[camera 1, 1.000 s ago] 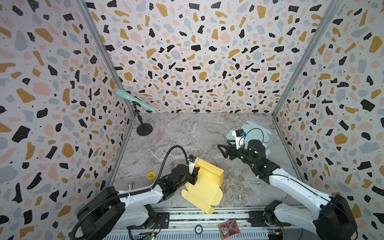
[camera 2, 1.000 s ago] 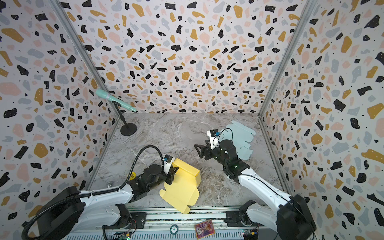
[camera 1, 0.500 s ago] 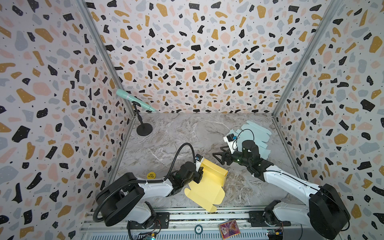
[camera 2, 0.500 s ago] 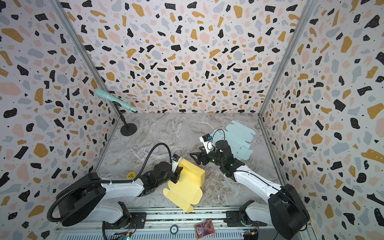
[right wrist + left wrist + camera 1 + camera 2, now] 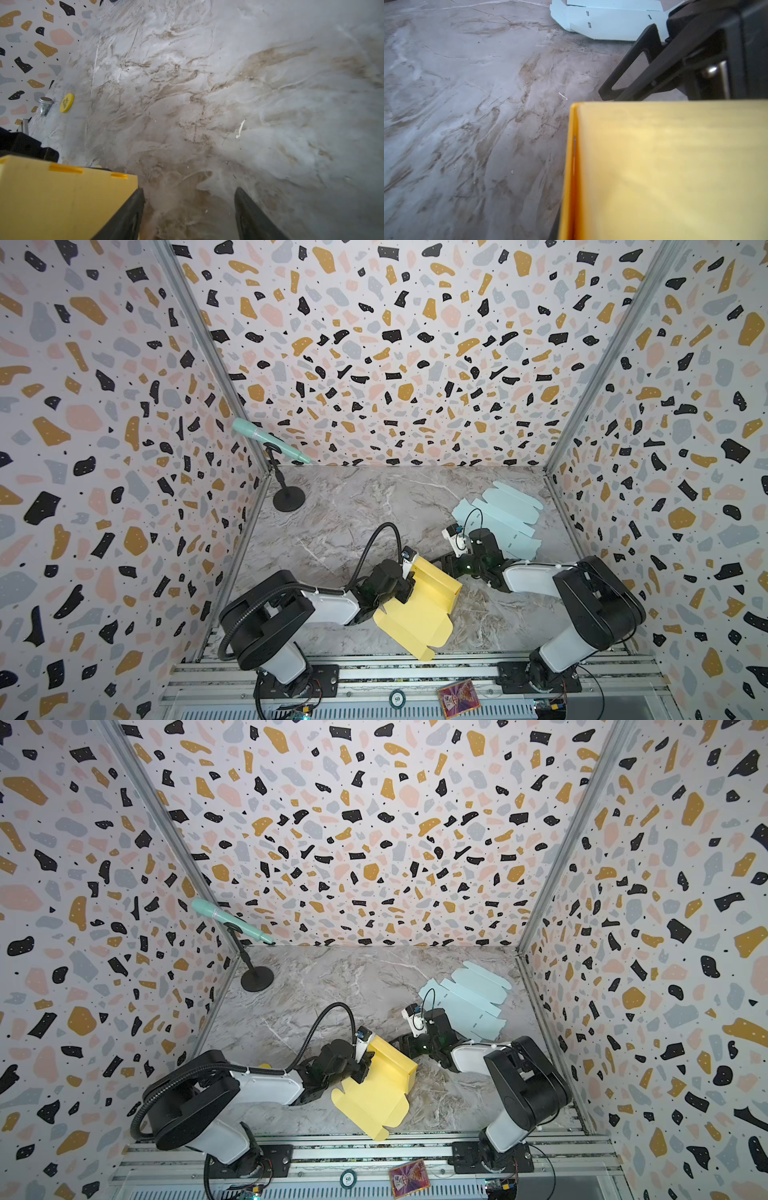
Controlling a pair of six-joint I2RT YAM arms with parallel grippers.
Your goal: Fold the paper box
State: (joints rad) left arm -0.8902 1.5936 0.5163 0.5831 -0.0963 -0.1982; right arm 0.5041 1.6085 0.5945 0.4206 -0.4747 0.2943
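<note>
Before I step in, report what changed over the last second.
The right gripper, jaws open, swung in from near the light blue blanks to the raised wall of the yellow box. The left gripper, clamped on the box throughout, nudged it slightly to the right. The blanks and microphone stand stayed put.

The marble tabletop (image 5: 332,522) bears flat blue cardboard (image 5: 507,518), a microphone stand (image 5: 289,499) and the yellow box (image 5: 415,614).

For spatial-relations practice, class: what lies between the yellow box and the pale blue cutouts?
The right gripper lies between yellow box and pale blue cutouts; both top views show it.
</note>
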